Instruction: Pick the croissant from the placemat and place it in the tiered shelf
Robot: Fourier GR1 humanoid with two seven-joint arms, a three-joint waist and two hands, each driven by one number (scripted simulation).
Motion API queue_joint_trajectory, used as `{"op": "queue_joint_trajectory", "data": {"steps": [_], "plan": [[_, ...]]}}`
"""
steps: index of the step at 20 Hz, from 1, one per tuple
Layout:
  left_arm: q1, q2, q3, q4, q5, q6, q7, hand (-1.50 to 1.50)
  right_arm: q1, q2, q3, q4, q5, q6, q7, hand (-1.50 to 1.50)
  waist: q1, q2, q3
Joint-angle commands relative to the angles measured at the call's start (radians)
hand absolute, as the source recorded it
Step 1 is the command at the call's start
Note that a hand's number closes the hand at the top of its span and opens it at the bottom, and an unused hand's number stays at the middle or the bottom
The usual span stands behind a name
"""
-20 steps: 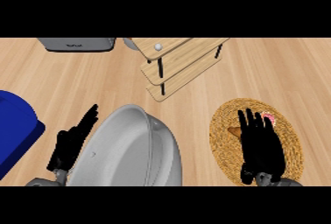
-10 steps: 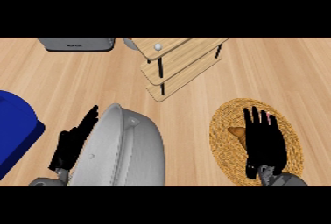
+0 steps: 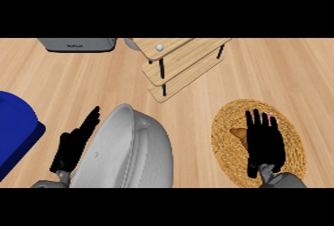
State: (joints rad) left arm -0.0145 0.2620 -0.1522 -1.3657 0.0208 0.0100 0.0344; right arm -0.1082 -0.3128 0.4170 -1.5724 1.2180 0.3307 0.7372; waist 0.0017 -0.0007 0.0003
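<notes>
A round woven placemat (image 3: pixel 225 148) lies on the wooden counter at the lower right. The croissant (image 3: pixel 239 133), golden brown, shows as a small wedge at the left side of my right hand (image 3: pixel 263 143); the rest of it is hidden under that hand. My right hand is spread flat over the placemat with straight fingers pointing away from me. The wooden tiered shelf (image 3: pixel 183 62) stands at the top centre, with a small white ball (image 3: pixel 159 45) on its upper tier. My left hand (image 3: pixel 75 142) rests open at the lower left, beside a grey bowl.
A large grey bowl (image 3: pixel 130 152) sits between my two hands at the bottom centre. A blue object (image 3: pixel 14 130) lies at the left edge. A grey appliance (image 3: pixel 77 44) stands at the top left. Bare wooden counter stretches to the right of the shelf.
My right hand has stayed roughly in place over the placemat, with part of the croissant still showing. The view has not shifted; my left hand has kept its pose.
</notes>
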Motion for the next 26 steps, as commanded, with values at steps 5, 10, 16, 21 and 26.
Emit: {"op": "queue_joint_trajectory", "data": {"steps": [5, 10, 16, 21, 26], "plan": [[0.027, -0.057, 0.009, -0.013, -0.056, -0.008, -0.005, 0.00, -0.002, 0.025, -0.068, 0.141, 0.060, -0.093, -0.101, -1.50, 0.000, 0.001, 0.000], [0.018, -0.031, 0.042, -0.032, -0.043, -0.043, 0.006, 0.00, -0.078, 0.017, -0.059, 0.211, 0.058, -0.047, -0.193, 1.50, 0.004, 0.002, 0.000], [0.013, -0.064, 0.041, 0.024, -0.079, -0.028, -0.033, 0.00, -0.085, 0.082, -0.059, 0.309, 0.100, -0.199, -0.227, 1.50, 0.005, 0.003, 0.000], [0.014, -0.052, 0.058, -0.071, -0.060, -0.061, 0.069, 0.00, -0.006, 0.065, -0.047, 0.178, 0.167, -0.239, -0.200, 1.50, -0.001, 0.000, 0.000], [0.045, -0.057, 0.062, -0.074, -0.077, -0.074, 0.017, 0.00, -0.027, 0.015, -0.106, 0.024, 0.099, -0.145, -0.288, 1.50, 0.000, 0.000, 0.000]]}}
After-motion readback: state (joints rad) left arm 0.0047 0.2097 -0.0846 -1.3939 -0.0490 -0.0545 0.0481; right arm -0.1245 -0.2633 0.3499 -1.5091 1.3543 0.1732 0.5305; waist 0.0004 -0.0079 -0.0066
